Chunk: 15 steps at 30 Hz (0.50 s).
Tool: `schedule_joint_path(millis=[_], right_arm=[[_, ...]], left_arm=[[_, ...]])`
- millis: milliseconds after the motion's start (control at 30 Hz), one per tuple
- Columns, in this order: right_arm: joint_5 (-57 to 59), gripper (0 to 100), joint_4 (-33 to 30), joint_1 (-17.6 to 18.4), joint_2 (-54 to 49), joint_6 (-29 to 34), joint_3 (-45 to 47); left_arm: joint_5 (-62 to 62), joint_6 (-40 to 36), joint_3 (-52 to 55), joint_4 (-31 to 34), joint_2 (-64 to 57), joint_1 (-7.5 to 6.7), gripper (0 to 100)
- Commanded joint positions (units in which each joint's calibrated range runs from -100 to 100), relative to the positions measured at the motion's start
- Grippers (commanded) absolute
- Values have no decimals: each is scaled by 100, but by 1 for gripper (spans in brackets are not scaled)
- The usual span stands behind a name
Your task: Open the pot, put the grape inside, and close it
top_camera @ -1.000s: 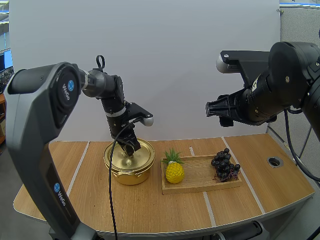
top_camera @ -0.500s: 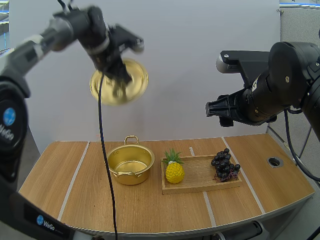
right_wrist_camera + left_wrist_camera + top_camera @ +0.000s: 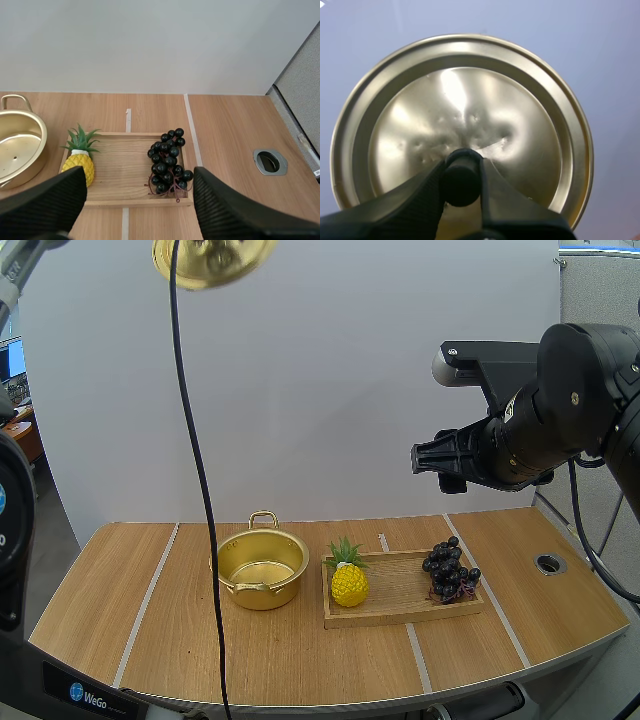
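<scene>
Wooden bench [image 3: 300, 660] up front, open pot [image 3: 262, 568] on it, tray [image 3: 398, 587] just beside with a pineapple [image 3: 348, 583] and the grapes [image 3: 448, 570]. Right tool [image 3: 139, 175] hangs above the tray, fingers apart. Left tool [image 3: 462, 170] is way up high, clamped on the lid [image 3: 470, 100]

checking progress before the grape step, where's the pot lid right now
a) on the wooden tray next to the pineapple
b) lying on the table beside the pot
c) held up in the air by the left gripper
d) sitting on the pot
C: in the left wrist view the left gripper pinches the knob of the lid, and the high view shows the lid raised well above the open pot.
</scene>
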Motion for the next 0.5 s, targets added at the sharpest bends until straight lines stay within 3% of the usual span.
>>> schedule_joint_path(millis=[0, 200, 333, 467], right_arm=[[72, 100, -14, 9, -21, -45, -66], [72, 100, -304, 9, 28, -45, -66], [96, 100, -766, 9, 128, -9, -66], [133, 100, -817, 9, 117, -9, -66]], left_arm=[[-616, -93, -228, 65, -37, -4, 0], [-1688, -93, -276, 65, -37, -4, 0], [-1912, -93, -276, 65, -37, -4, 0], [-1912, -93, -276, 65, -37, -4, 0]])
